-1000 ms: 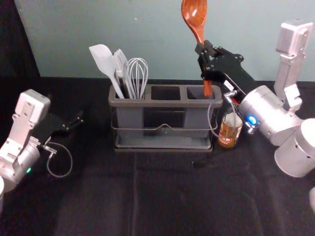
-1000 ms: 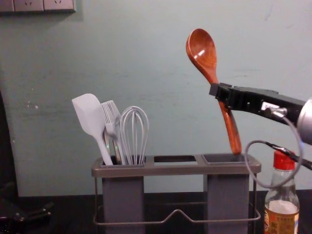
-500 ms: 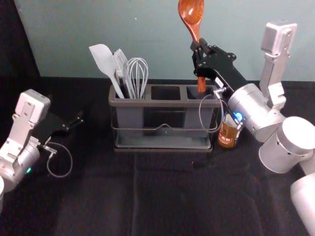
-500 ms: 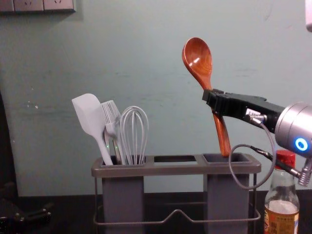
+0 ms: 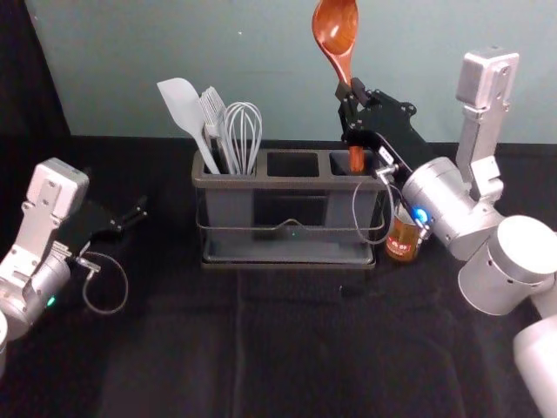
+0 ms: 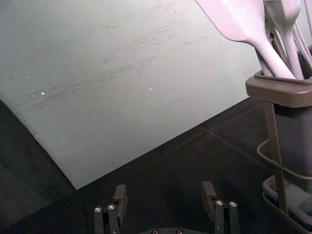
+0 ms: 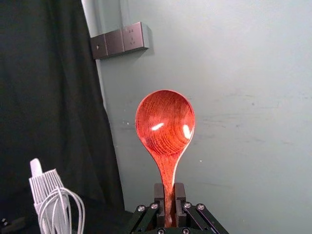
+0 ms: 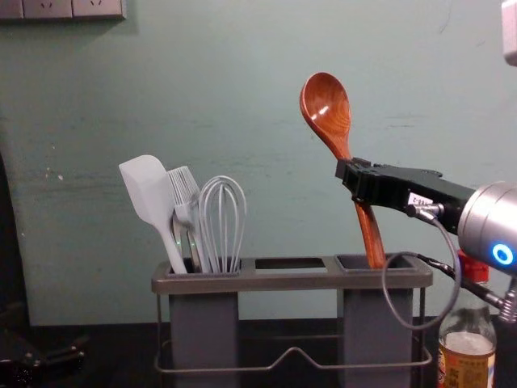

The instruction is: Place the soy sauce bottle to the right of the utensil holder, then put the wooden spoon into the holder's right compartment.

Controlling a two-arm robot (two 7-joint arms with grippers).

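A grey utensil holder (image 8: 291, 280) with three compartments stands on a worktop covered in black cloth (image 5: 174, 348), before a pale grey-green wall (image 8: 266, 105). The robot's right end effector (image 8: 347, 171) reaches in from the right, above the holder's right compartment (image 8: 376, 323), grasping a reddish-brown wooden spoon (image 8: 325, 105) by its handle. The spoon is bowl up and slightly tilted, its bowl leaning toward the left; the handle's lower end is at the mouth of the right compartment, though how far inside it reaches is hard to tell. The soy sauce bottle (image 8: 467, 356), red-capped with an orange-brown label, stands upright just beside the holder, on its right, partly hidden by the right arm's cable (image 8: 391, 299). The holder's left compartment carries a white spatula (image 8: 145, 190), a fork-like tool (image 8: 184, 194) and a whisk (image 8: 222, 222). The left end effector (image 5: 139, 214) is idle above the worktop, left of the holder, released, its fingers (image 6: 120, 197) spread apart.
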